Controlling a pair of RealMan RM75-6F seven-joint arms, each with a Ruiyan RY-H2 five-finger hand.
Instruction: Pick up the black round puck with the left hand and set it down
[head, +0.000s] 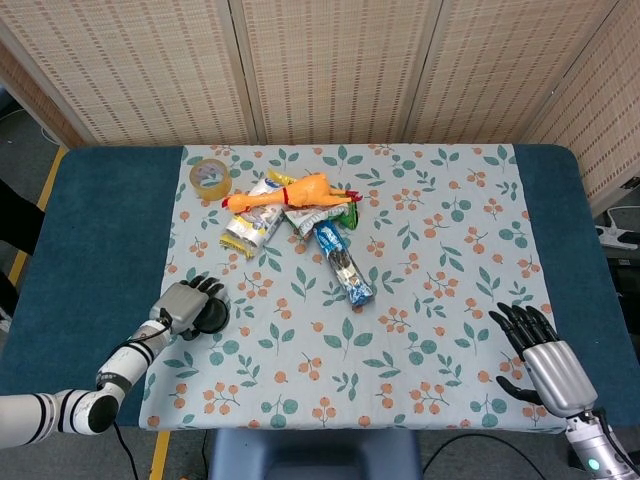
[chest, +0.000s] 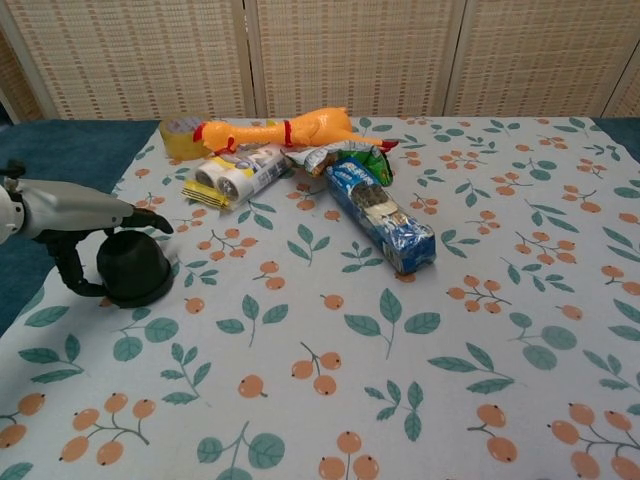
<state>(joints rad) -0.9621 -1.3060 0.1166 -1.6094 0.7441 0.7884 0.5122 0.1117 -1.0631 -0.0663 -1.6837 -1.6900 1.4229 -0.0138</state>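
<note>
The black round puck (chest: 133, 270) (head: 210, 314) is at the left side of the floral cloth (chest: 420, 330). My left hand (chest: 75, 215) (head: 183, 305) arches over it, with fingers (chest: 150, 222) curled past its far side and the thumb down at its near left, gripping it. Its base touches the cloth. My right hand (head: 540, 355) hovers at the table's near right corner, fingers spread and holding nothing. The chest view does not show it.
A yellow tape roll (head: 209, 175), an orange rubber chicken (head: 290, 193), a white snack pack (head: 250, 222) and a blue cookie package (head: 343, 265) cluster at the back centre-left. Bare blue table (head: 100, 230) lies left of the cloth.
</note>
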